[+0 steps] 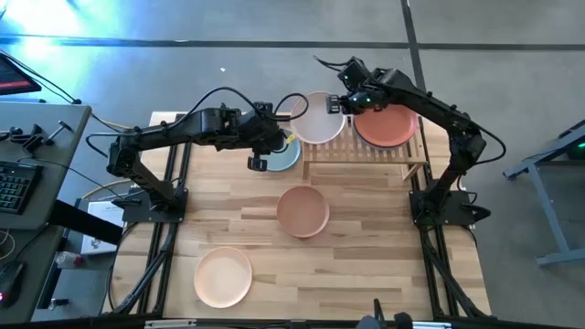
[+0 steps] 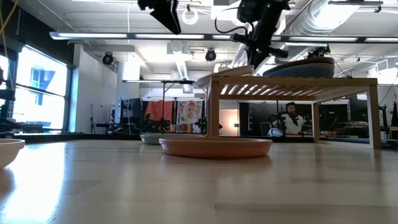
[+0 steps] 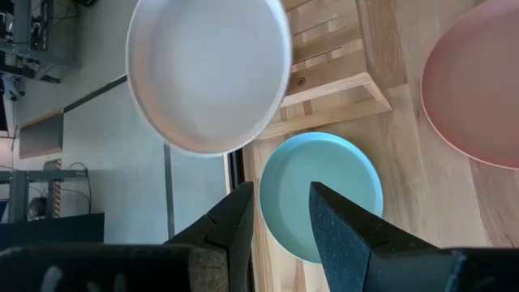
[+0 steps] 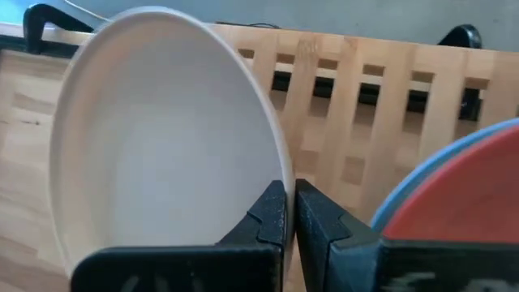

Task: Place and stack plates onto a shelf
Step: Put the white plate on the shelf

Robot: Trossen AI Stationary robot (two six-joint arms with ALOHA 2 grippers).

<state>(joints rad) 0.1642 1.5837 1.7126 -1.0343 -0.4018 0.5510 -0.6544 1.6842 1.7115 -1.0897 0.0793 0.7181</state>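
Right gripper [image 4: 290, 212] pinches off-white plate [image 4: 162, 138] rim, carrying it over shelf [image 1: 366, 153] for placement; left gripper [image 3: 280, 215] open, empty.

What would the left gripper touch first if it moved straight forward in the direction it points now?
Most likely the blue plate on the table: the open left gripper points down at it, fingers framing it. Depth is unclear, but nothing shows between.

A keyboard [image 1: 11, 187] sits on a grey side desk [image 1: 41, 137]; a seated person [image 2: 288, 118] shows beyond the table.
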